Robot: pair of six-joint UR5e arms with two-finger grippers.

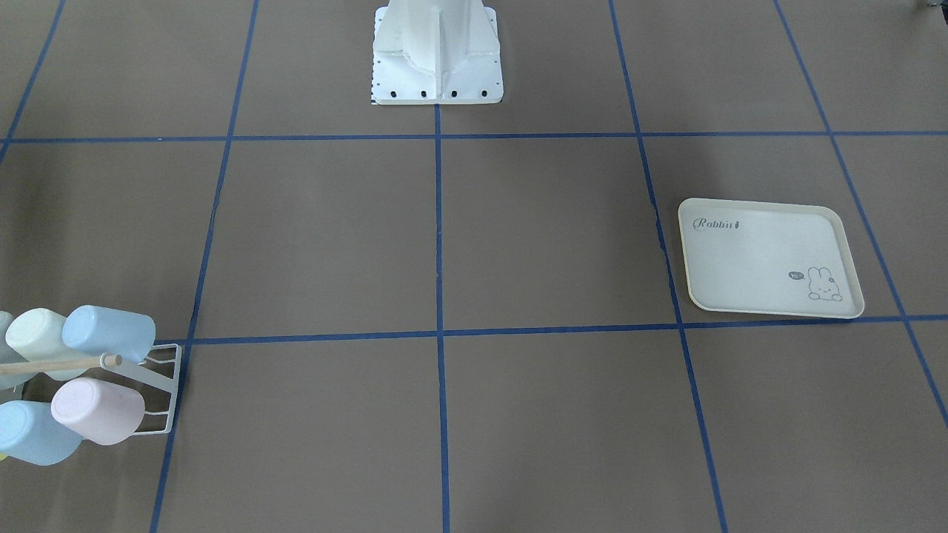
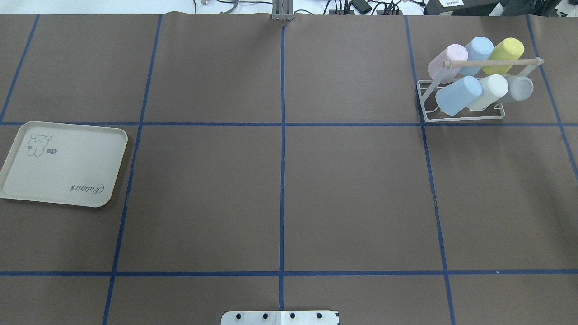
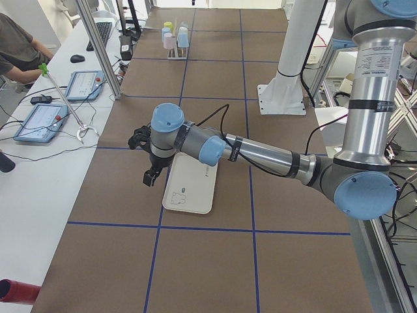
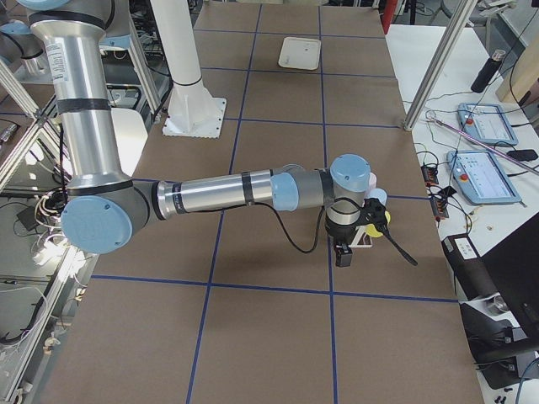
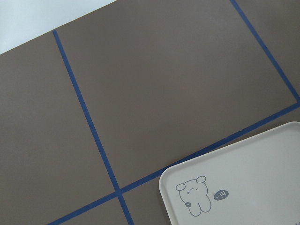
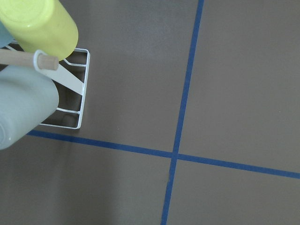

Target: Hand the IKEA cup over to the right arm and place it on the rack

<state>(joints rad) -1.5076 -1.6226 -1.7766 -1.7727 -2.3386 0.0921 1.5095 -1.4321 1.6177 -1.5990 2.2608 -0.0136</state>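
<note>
By my judgement the task is at its end: six cups point(image 2: 458, 95) sit on the rack point(image 2: 465, 119), and the tray point(image 2: 63, 180) is bare. I cannot tell which of the cups the task means. The rack stands close beside the right fingers point(image 4: 342, 252). The tray lies just below and beside the left fingers point(image 3: 149, 177). I cannot tell if either pair is clenched or released, since they show only from the side.

The next move, I think, calls only for drawing both arms away without knocking the rack.

The desk point(image 2: 352, 189) is flat and brown, with blue tape lines point(image 2: 282, 180). A person point(image 3: 16, 45) sits at a white side bench.
</note>
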